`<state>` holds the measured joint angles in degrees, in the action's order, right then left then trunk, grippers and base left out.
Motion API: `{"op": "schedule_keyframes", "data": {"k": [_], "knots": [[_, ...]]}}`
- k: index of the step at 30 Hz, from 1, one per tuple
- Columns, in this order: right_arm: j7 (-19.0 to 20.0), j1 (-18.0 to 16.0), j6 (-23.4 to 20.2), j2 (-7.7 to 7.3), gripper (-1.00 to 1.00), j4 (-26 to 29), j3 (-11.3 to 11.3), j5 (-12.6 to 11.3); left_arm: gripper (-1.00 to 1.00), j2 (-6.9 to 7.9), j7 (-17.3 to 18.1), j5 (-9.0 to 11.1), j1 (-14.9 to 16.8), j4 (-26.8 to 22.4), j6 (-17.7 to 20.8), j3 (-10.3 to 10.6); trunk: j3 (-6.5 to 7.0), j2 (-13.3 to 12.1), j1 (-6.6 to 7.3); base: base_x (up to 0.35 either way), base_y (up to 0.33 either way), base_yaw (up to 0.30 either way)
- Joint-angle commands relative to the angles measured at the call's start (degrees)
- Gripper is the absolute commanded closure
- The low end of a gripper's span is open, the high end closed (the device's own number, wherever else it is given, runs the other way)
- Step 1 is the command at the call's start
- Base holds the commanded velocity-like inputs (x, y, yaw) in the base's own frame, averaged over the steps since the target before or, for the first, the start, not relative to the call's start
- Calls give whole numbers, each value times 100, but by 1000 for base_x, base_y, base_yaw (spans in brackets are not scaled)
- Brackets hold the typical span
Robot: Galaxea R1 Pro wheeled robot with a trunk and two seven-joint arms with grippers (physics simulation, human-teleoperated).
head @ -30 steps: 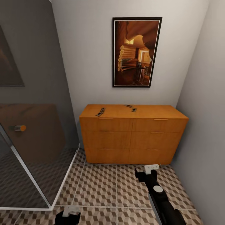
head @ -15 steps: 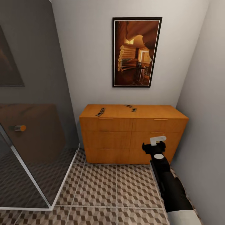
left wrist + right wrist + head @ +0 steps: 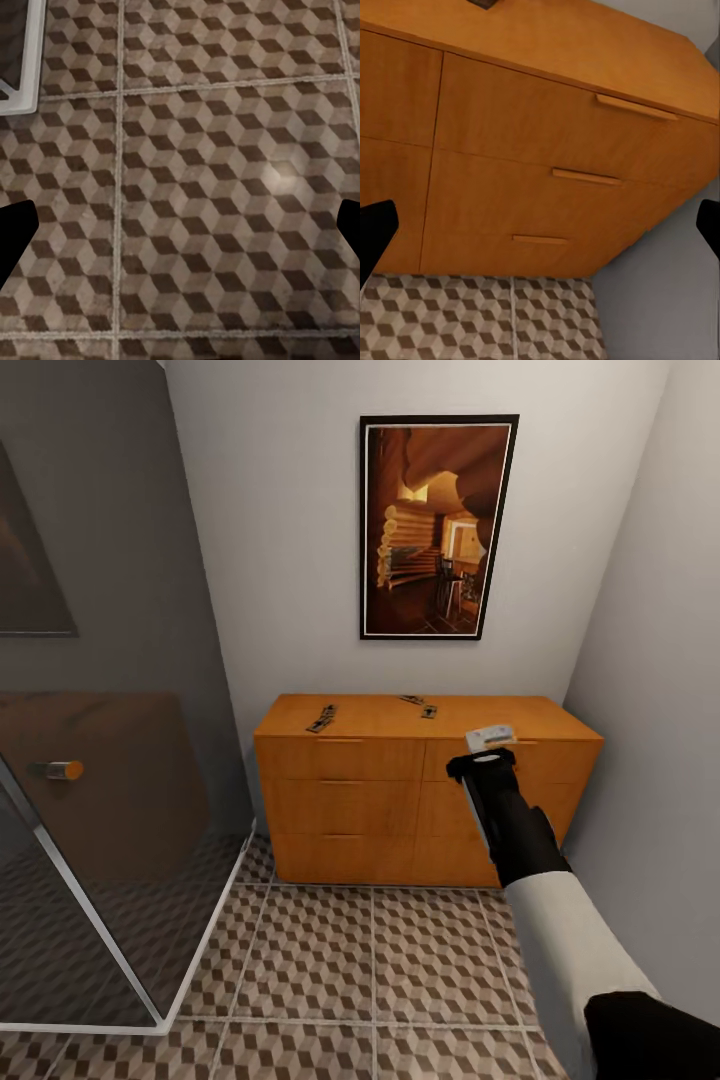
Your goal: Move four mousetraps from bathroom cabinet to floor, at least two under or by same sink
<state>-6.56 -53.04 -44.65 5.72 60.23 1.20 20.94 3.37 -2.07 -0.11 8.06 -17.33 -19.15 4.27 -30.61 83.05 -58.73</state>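
The orange-brown cabinet [image 3: 425, 790] stands against the back wall. On its top lie the mousetraps, two near the left [image 3: 322, 718] and two nearer the middle [image 3: 421, 706]. My right gripper [image 3: 490, 738] is raised in front of the top right drawer, just below the cabinet's top edge and right of the traps. In the right wrist view the gripper [image 3: 540, 232] is open and empty, facing the drawer fronts [image 3: 547, 142], with a trap's edge [image 3: 484, 3] at the frame's rim. My left gripper [image 3: 180, 236] hangs open over the bathroom floor [image 3: 195, 180]. The sink is out of view.
A glass shower enclosure with a white frame [image 3: 110, 950] fills the left side. A grey wall [image 3: 650, 710] closes in on the right, close to my right arm. A framed picture [image 3: 438, 525] hangs above the cabinet. Patterned tiles [image 3: 370, 970] lie between me and the cabinet.
My right arm has risen from near the floor to the height of the cabinet's top drawer. The left gripper has dropped out of the head view's lower edge.
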Motion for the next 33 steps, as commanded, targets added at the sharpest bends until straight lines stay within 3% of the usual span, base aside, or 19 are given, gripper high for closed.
{"op": "schedule_keyframes", "data": {"k": [1, 3, 9, 27, 33], "knots": [[-32, -352, -24, -1, -100, -369, 8, -26, -100, 5, -22, 1, 5, 5, -18, 44, -7, 3, 0, 0, 0, 0], [-29, -785, 3, -1, -100, -806, 2, -52, -100, 6, -20, 1, 5, 8, -19, 46, -7, 3, 0, 12, 0, 0], [-29, -1286, 97, 8, -100, -1264, -4, -265, -100, 6, -14, 2, 8, 61, -19, 43, -7, 3, 0, 141, 0, 0], [-6, -1384, 486, -14, -100, -1384, 8, -498, -100, 6, -4, 17, 4, 136, -11, 39, -7, 3, 0, 317, 0, 0], [-3, -1378, 669, -39, -100, -1527, 4, -901, -100, 0, -4, 19, 4, 134, -17, 43, -7, 3, 0, 244, 0, 0]]}}
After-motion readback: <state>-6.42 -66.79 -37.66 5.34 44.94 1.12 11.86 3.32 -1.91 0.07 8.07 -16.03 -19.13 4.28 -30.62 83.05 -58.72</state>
